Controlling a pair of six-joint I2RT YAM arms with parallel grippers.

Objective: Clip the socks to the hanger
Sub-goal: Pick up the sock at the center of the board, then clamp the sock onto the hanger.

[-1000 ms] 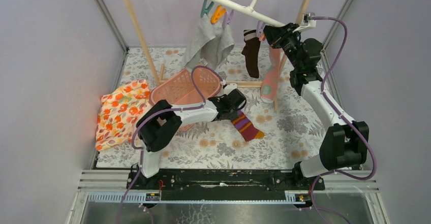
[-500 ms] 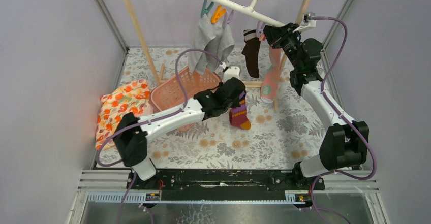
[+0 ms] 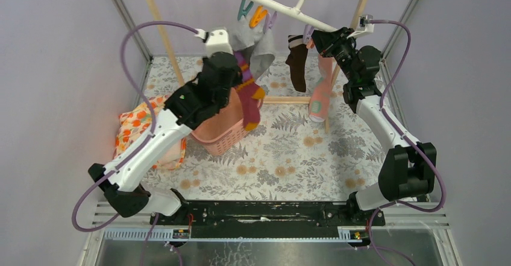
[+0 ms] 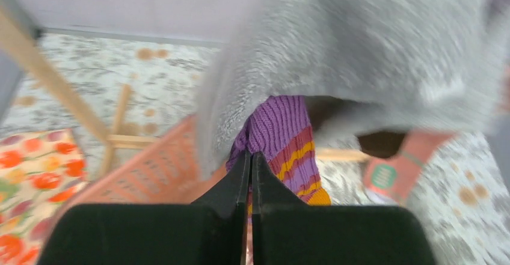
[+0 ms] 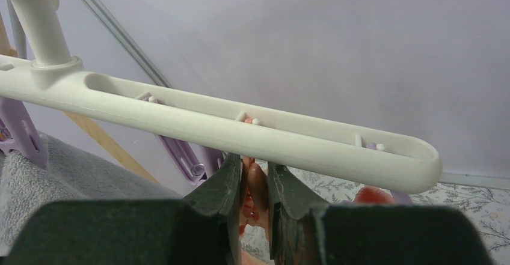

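We see the short purple sock point(image 3: 248, 94), striped dark red and orange, hanging lengthwise in the air, its upper end pinched in the closed left claw point(image 4: 251, 157). The long white hanger point(image 3: 283, 9) hangs by its top hook, tilted with its left end higher. The right claw point(image 5: 255, 169) pinches an orange clip point(image 5: 258, 187) beneath the hanger's lower end.

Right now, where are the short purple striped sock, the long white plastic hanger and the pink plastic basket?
short purple striped sock point(image 4: 279, 130), left wrist view, its purple knit part.
long white plastic hanger point(image 5: 240, 130), right wrist view, middle of the bar.
pink plastic basket point(image 3: 220, 134), top view, its side wall.
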